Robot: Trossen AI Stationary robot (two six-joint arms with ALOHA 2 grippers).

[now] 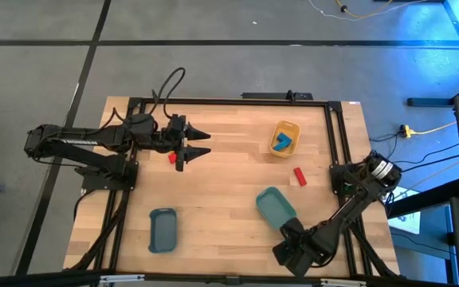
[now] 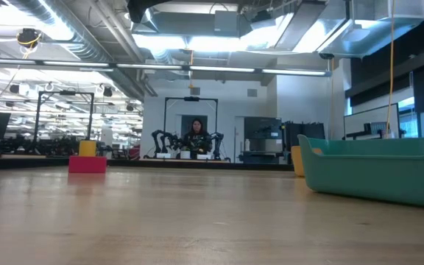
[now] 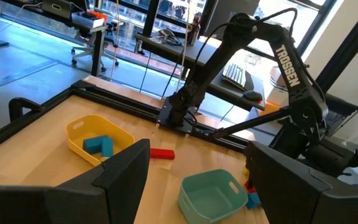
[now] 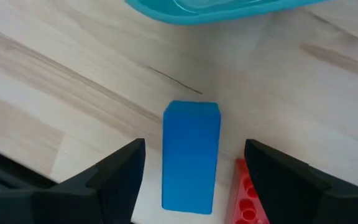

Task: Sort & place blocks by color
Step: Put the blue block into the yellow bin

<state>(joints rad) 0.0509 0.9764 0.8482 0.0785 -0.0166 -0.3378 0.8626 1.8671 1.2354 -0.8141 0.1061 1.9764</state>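
My right gripper points down near the table's front edge, just in front of the teal tray. It is open, with one finger on each side of a blue block that lies flat on the wood, and a gap shows on both sides. A red block lies right beside the blue one. Another red block lies farther back. My left gripper waits at the far left, level and open, with a red block on the table by it.
A yellow tray with blue blocks in it stands at the back right. A slate-blue tray stands at the front left. The dark frame rails run along the table's edges.
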